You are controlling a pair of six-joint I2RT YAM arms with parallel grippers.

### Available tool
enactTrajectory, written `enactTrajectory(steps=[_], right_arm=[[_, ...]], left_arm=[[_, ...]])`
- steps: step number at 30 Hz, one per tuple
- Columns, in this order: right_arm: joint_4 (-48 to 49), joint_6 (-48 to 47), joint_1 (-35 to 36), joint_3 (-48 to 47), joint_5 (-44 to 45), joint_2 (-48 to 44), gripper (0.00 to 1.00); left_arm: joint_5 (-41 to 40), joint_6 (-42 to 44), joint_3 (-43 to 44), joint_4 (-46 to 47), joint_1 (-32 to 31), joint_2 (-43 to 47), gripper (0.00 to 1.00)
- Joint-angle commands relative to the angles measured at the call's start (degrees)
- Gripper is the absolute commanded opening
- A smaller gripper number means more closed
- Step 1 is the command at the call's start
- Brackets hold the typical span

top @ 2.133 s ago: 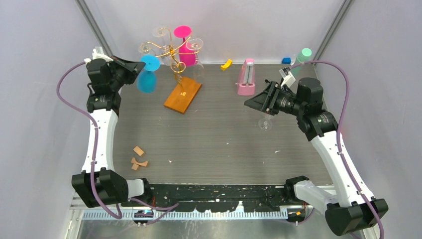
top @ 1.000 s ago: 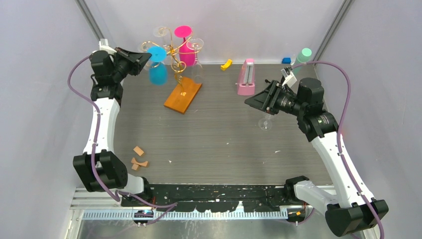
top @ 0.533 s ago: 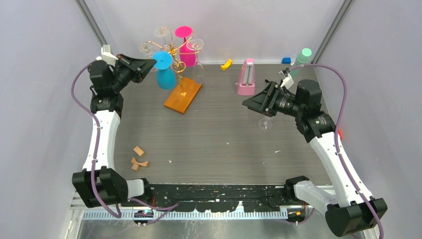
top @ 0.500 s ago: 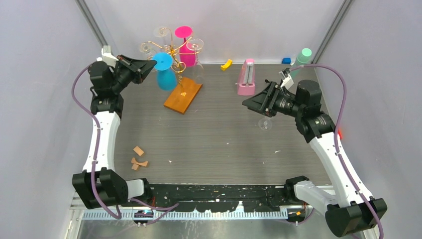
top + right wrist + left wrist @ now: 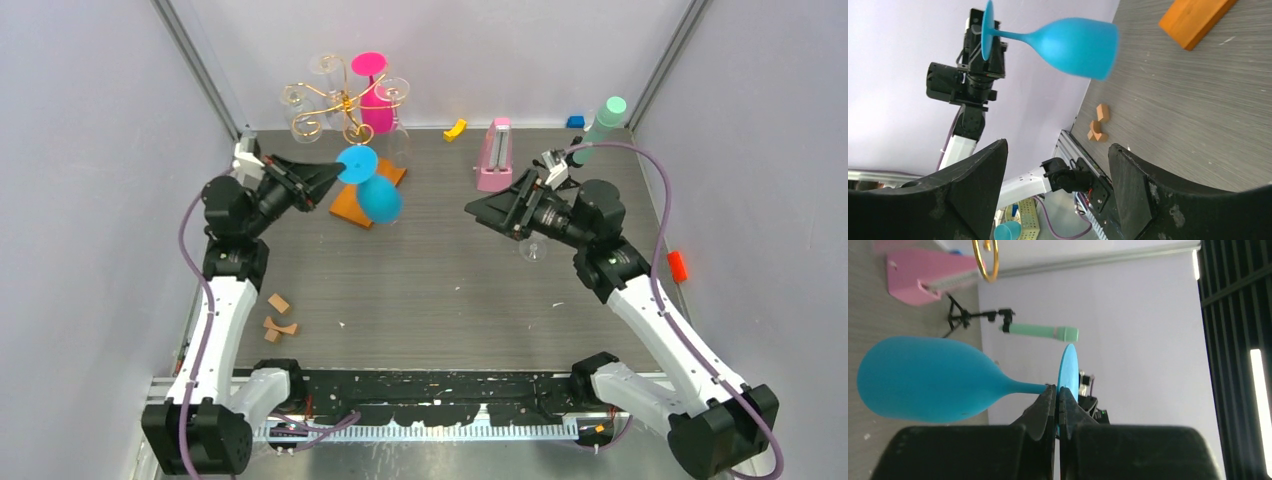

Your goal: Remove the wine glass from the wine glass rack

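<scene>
The blue wine glass (image 5: 378, 197) hangs sideways in the air above the table, free of the gold wine glass rack (image 5: 338, 100). My left gripper (image 5: 333, 178) is shut on its stem just under the foot; in the left wrist view the fingers (image 5: 1047, 400) pinch the stem beside the blue glass's foot. A pink glass (image 5: 373, 100) and clear glasses (image 5: 393, 90) still hang on the rack. Its orange base (image 5: 346, 211) is partly hidden behind the blue glass. My right gripper (image 5: 476, 210) is open with nothing in it, and faces the blue glass (image 5: 1073, 42).
A clear wine glass (image 5: 533, 249) stands on the table under my right arm. A pink holder (image 5: 494, 155), a yellow piece (image 5: 456, 128), a green bottle (image 5: 603, 120) and a blue block (image 5: 575, 122) sit at the back. Wooden blocks (image 5: 277, 315) lie front left; a red piece (image 5: 677, 265) lies right.
My left arm has carried the blue glass right and nearer, from beside the rack's arms to above the orange base. My right arm has swung left, towards the table's middle.
</scene>
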State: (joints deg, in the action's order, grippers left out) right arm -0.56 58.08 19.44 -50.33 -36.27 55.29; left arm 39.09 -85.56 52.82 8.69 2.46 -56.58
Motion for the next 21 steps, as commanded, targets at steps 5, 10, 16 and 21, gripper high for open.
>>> enactTrajectory(steps=[5, 10, 16, 21], right_arm=[[11.05, 0.78, 10.69, 3.15, 16.71, -0.24, 0.8], [18.91, 4.83, 12.48, 6.24, 19.15, 0.57, 0.83], [30.64, 8.69, 14.37, 6.34, 15.84, 3.63, 0.84], [37.93, 11.34, 15.32, 5.49, 13.92, 6.49, 0.84]], left_arm=[[-0.43, -7.79, -1.66, 5.82, -6.82, 6.51, 0.0], [0.58, -19.76, -4.52, 19.03, -7.03, 5.57, 0.0], [1.59, -28.98, -5.18, 30.18, -8.73, 1.31, 0.0], [0.42, -29.96, -4.82, 31.22, -9.84, 0.93, 0.0]])
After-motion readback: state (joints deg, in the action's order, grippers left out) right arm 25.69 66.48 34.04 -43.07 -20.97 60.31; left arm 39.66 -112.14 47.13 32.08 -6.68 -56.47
